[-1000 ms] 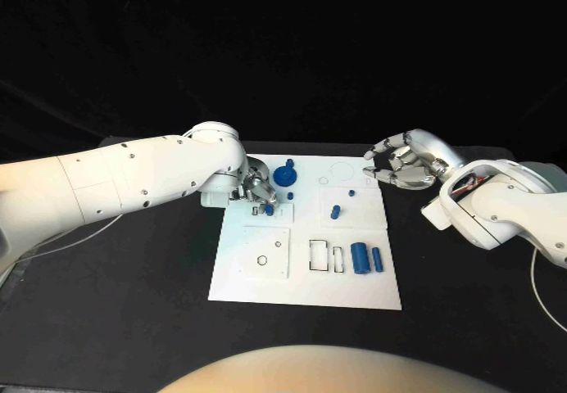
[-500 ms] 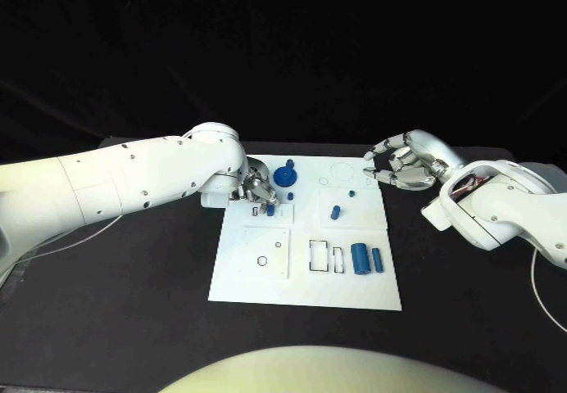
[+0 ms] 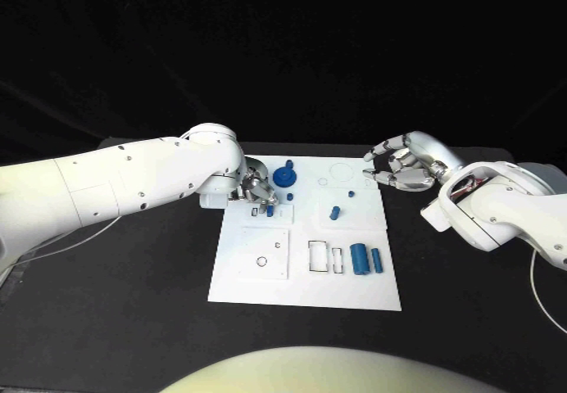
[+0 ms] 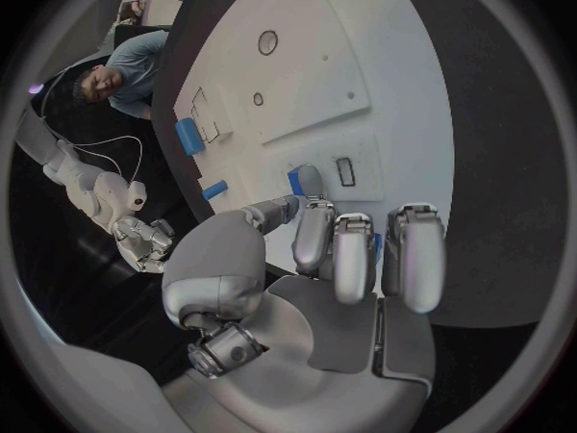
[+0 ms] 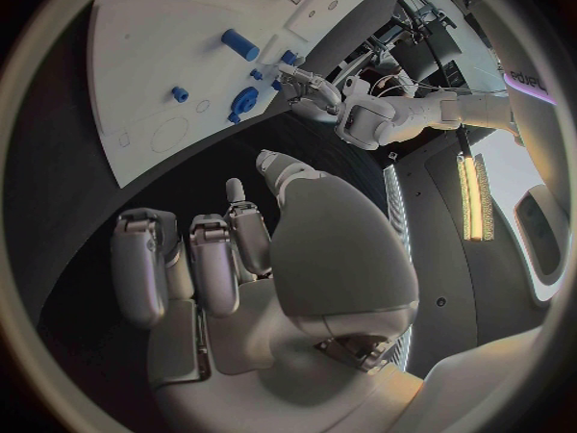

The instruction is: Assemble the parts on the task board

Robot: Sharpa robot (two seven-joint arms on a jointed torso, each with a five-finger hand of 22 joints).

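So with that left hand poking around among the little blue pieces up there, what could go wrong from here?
The left hand works at a small blue part right beside the blue gear; its fingers might bump the gear. The part sits by a small slot and could tip or jam if it goes in crooked. The right hand hangs off the task board, too far to help quickly.

White task board (image 3: 307, 278) on black surface (image 3: 118, 311). Blue parts (image 3: 359, 259) and blue gear (image 3: 285, 175). Silver on each robot hand (image 3: 398, 168), white on arms (image 3: 106, 184).
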